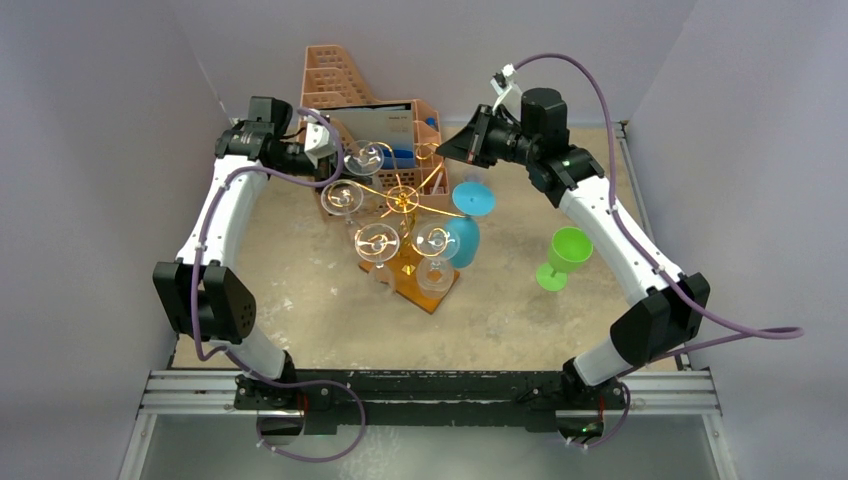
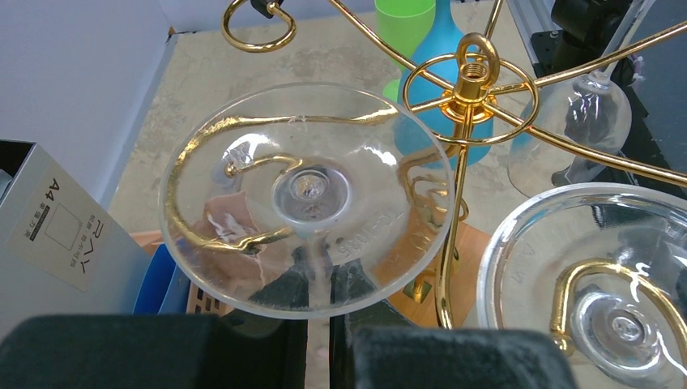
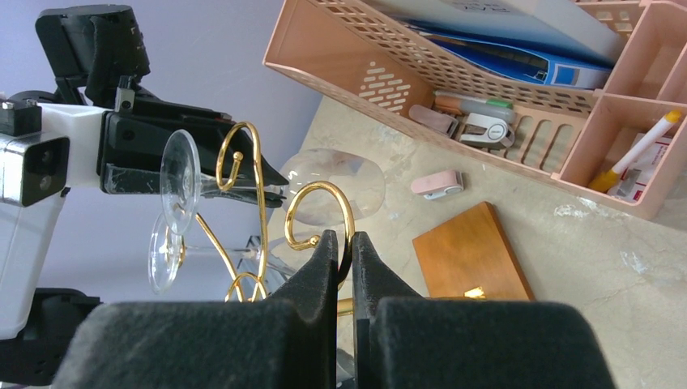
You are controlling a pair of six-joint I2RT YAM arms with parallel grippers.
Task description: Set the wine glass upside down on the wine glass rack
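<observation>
The wine glass [image 2: 308,194] is clear and hangs foot-up, its foot resting over a curled gold arm of the wine glass rack [image 2: 474,77]. My left gripper [image 2: 328,312] is shut on its stem just below the foot. In the top view this glass [image 1: 364,155] is at the rack's [image 1: 402,198] back left, beside the left gripper [image 1: 322,150]. My right gripper [image 3: 344,243] is shut on a gold scroll loop of the rack [image 3: 324,194], at the rack's back right in the top view [image 1: 447,147]. The held glass's foot [image 3: 180,182] also shows in the right wrist view.
Several clear glasses [image 1: 377,240] and a blue one [image 1: 468,225] hang on the rack above its wooden base [image 1: 415,285]. A green glass [image 1: 563,257] stands upright to the right. A peach perforated organizer [image 1: 350,85] with papers stands close behind. Grey walls close in on both sides.
</observation>
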